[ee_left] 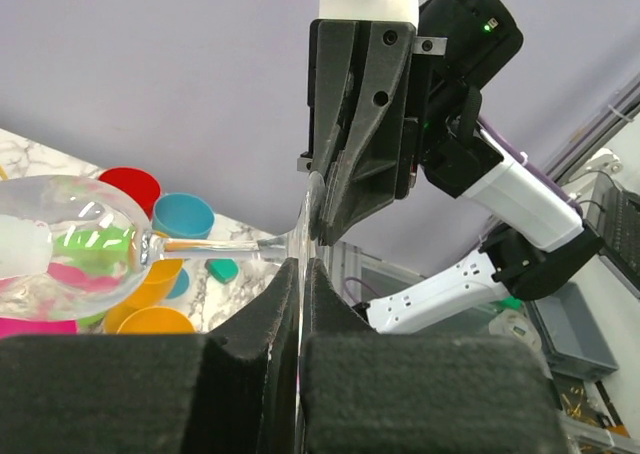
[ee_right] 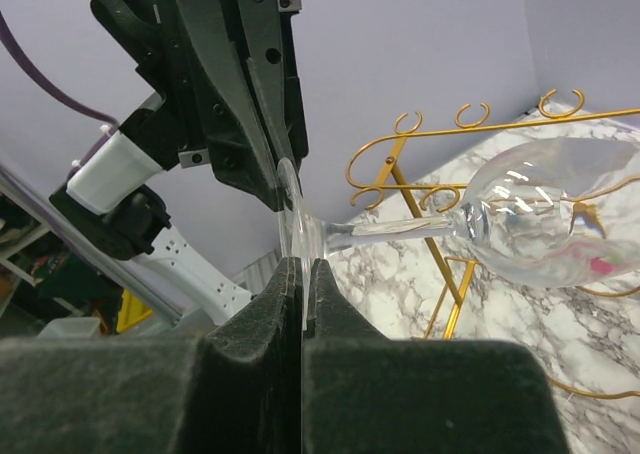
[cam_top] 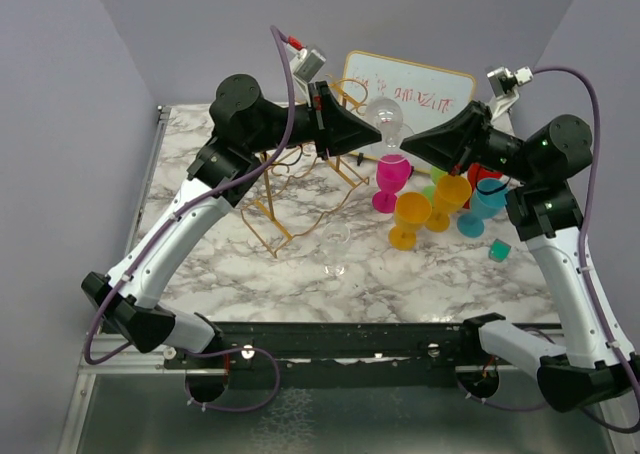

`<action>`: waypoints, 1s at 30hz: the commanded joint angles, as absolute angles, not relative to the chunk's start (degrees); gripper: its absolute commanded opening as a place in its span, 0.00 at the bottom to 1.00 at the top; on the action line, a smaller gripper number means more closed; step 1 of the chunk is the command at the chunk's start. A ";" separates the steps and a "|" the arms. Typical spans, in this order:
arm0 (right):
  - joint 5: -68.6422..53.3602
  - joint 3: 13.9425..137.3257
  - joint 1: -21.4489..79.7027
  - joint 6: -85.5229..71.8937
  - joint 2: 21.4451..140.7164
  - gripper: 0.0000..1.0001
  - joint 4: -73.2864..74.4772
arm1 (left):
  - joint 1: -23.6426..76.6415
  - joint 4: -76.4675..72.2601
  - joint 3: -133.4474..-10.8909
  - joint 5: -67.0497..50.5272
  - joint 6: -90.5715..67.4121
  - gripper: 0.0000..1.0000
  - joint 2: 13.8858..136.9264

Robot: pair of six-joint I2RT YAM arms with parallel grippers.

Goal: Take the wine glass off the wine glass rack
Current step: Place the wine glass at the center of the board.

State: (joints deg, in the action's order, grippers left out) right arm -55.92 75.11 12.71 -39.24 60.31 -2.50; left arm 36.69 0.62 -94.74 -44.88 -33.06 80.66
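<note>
Wine glass [ee_right: 540, 209] foot pinched by left gripper [ee_left: 301, 270], right gripper [ee_right: 302, 270], right wrist shows rack [ee_right: 398, 144], left wrist cups [ee_left: 183, 215]

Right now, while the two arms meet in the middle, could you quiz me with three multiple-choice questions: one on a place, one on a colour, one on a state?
1. Which part of the wine glass do the left gripper and right gripper pinch?
A. the bowl
B. the stem
C. the round foot

2. What colour is the wire rack?
A. silver
B. gold
C. black

3. How does the wine glass lie?
A. upright
B. on its side
C. upside down

Answers:
1 C: both wrist views show closed fingers on the foot's rim.
2 B: its thin wires and curled ends are gold.
3 B: the stem runs level, while the cups behind it stand upright.
</note>
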 commanded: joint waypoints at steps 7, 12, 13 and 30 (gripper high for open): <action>-57.91 72.28 12.74 -40.14 57.48 0.00 -6.62 | 37.84 1.97 -94.91 -46.07 -29.10 0.34 81.00; -57.30 71.19 12.74 -39.90 57.06 0.00 -6.58 | 38.34 4.96 -95.48 -46.42 -26.92 0.36 81.58; -57.30 71.07 12.74 -40.06 57.12 0.01 -6.74 | 38.47 5.71 -95.39 -46.00 -26.37 0.36 81.51; -58.11 71.56 12.74 -39.00 58.26 0.01 -3.42 | 39.62 12.61 -95.70 -42.26 -21.39 0.01 81.62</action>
